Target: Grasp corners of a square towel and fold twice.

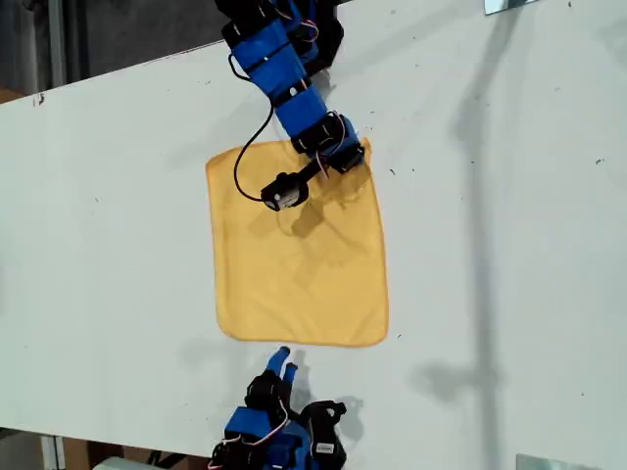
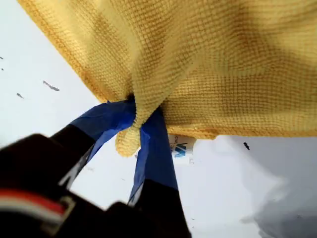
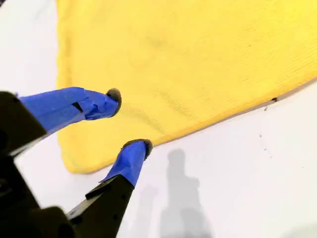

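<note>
Clenched on one rounded hemmed corner [image 2: 130,138], my first tool [image 2: 136,131] is pinching the soft yellow-orange square towel [image 1: 299,255], which is lying flat on the white surface [image 1: 509,245]. That corner is at the towel's far edge, toward the exterior view's right. My second tool [image 3: 130,121] is hovering released beside the near corner [image 3: 79,161], jaws apart, gripping nothing. The first fold is just beginning; next, the second tool should be closing on its corner.
</note>
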Action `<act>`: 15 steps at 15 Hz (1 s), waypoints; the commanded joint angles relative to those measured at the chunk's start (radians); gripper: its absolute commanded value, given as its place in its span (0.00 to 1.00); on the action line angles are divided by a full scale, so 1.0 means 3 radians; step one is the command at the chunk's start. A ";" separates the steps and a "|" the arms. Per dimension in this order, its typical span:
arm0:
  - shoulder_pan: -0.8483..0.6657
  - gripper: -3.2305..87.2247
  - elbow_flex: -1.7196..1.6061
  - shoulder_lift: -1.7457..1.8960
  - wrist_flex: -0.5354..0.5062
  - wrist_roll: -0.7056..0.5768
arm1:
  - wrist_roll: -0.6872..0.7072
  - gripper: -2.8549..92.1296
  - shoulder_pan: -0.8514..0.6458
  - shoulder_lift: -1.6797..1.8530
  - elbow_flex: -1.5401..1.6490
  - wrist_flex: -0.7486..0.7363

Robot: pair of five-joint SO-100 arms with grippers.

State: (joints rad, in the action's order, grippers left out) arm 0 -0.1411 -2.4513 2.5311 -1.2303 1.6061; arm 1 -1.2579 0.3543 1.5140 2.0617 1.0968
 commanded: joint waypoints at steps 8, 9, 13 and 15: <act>0.1795 0.36 0.1861 -0.3272 -0.0199 0.2388 | -0.0005 0.03 0.0072 0.0251 0.0087 -0.0072; 0.1912 0.36 0.1851 -0.3324 -0.0015 0.2506 | -0.0005 0.03 0.0072 0.0251 0.0092 -0.0072; 0.2056 0.26 0.1882 -0.3814 0.0803 0.2562 | -0.0005 0.03 0.0056 0.0271 0.0102 -0.0066; 0.2010 0.01 0.1974 -0.4096 0.1069 0.2398 | -0.0010 0.03 0.0061 0.0317 0.0102 -0.0051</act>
State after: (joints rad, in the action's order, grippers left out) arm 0 0.4617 -1.8914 1.3468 -0.9710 2.3531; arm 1 -1.2594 0.3651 1.5493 2.0954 1.0830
